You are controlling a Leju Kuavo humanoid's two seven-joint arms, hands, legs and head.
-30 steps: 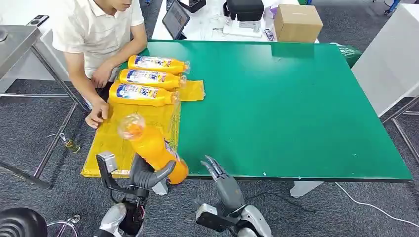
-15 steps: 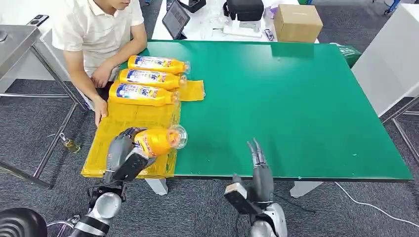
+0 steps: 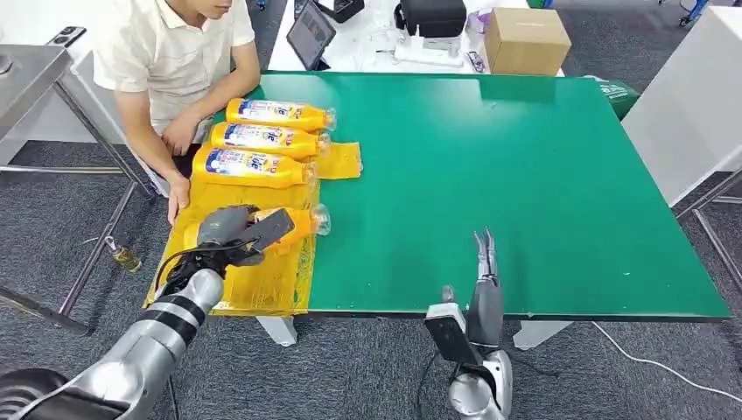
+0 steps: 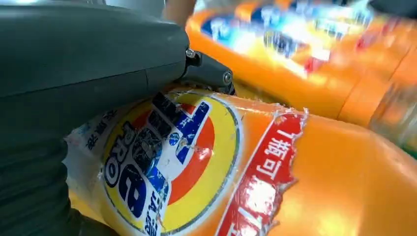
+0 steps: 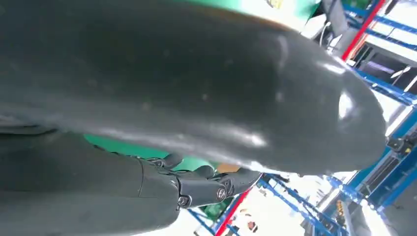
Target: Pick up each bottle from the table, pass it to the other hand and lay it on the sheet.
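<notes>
My left hand grips an orange bottle that lies nearly flat over the yellow sheet, its clear cap end pointing toward the green table. Close up in the left wrist view, the bottle's label sits under my fingers. Three more orange bottles lie side by side on the far part of the sheet. My right hand hangs at the table's near edge, fingers straight and holding nothing; the right wrist view has its dark fingers.
A person sits at the table's left, one hand resting on the sheet's edge near my left hand. A cardboard box and a tablet stand beyond the green table. A metal table is at far left.
My left hand has carried the bottle forward and lowered it over the sheet, turning it nearly flat. My right hand has drifted right along the table's near edge.
</notes>
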